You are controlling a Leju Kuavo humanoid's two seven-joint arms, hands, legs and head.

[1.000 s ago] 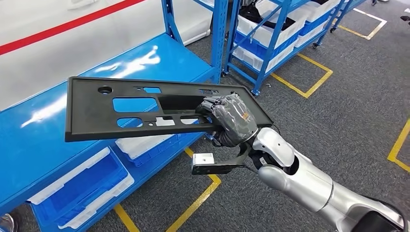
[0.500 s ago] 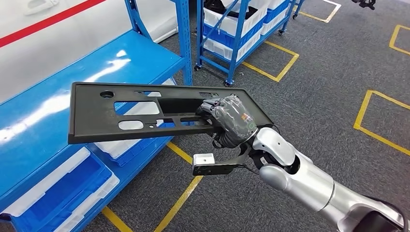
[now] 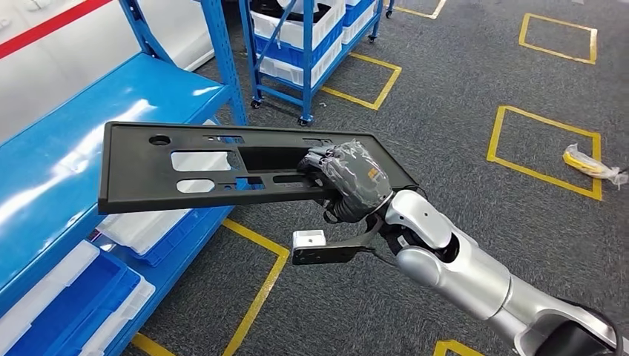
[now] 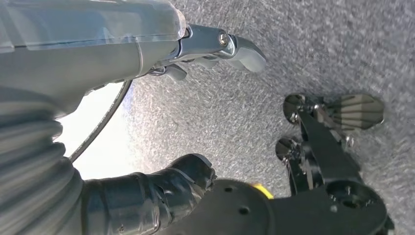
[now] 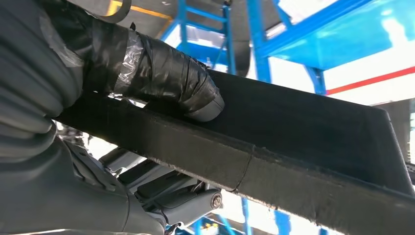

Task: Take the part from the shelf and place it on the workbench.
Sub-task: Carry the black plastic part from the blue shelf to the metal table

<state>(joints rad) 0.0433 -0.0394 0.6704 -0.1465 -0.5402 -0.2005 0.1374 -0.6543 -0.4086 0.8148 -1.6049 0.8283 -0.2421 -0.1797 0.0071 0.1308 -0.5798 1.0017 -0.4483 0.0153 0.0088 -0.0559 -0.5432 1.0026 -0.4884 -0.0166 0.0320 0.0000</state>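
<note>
Black part (image 3: 222,167), blue shelf (image 3: 89,133), yellow-lined grey floor (image 3: 460,89).

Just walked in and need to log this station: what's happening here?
The robot's right hand grips a long black part by one end and holds it level in the air, beside the blue shelf. The thumb presses on one face of the part. The left hand hangs over the grey floor, holding nothing. The part has not been set down anywhere.

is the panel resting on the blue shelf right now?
No, the right hand holds the black panel in the air, off the blue shelf, over the floor.
</note>
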